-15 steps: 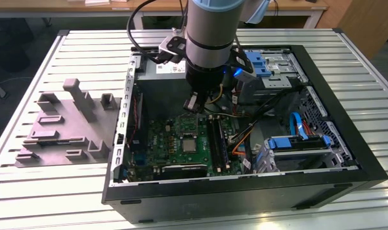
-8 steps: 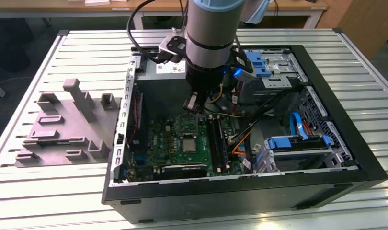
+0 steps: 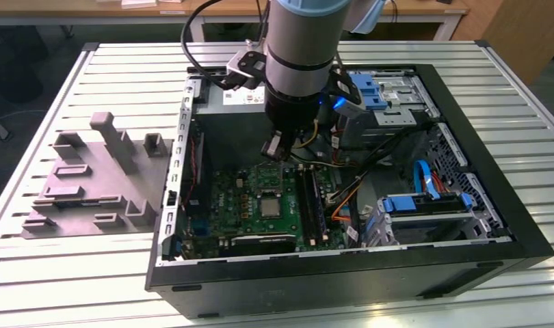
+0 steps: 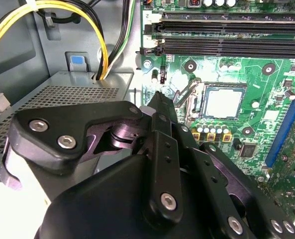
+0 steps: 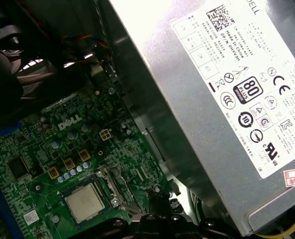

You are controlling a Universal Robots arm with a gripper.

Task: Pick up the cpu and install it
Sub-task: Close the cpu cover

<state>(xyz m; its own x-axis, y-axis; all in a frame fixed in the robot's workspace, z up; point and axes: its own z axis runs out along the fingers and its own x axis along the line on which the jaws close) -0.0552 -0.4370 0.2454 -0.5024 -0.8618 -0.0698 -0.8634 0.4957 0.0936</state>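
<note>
The gripper [image 4: 159,99] hung inside the open case [image 3: 496,205], its jaws drawn together to a narrow tip with nothing between them. In the exterior view that tip [image 3: 273,152] sat above the board [image 3: 249,205], just under the grey supply box [image 3: 231,130]. Close beside the jaws in the second wrist view lay the perforated end of that box [image 4: 62,94], yellow wires [image 4: 100,45] curving into it. A little beyond the tip the cpu [image 4: 223,102] rested flat in its socket — silvery top up, well clear of the jaws. It lay the same way in the first wrist view [image 5: 84,201] and the exterior view [image 3: 269,206]. Past the socket ran memory slots [image 4: 227,32]. Farthest off — outside the case — a grey tray [image 3: 85,184] sat on the slatted table [image 3: 76,273].
</note>
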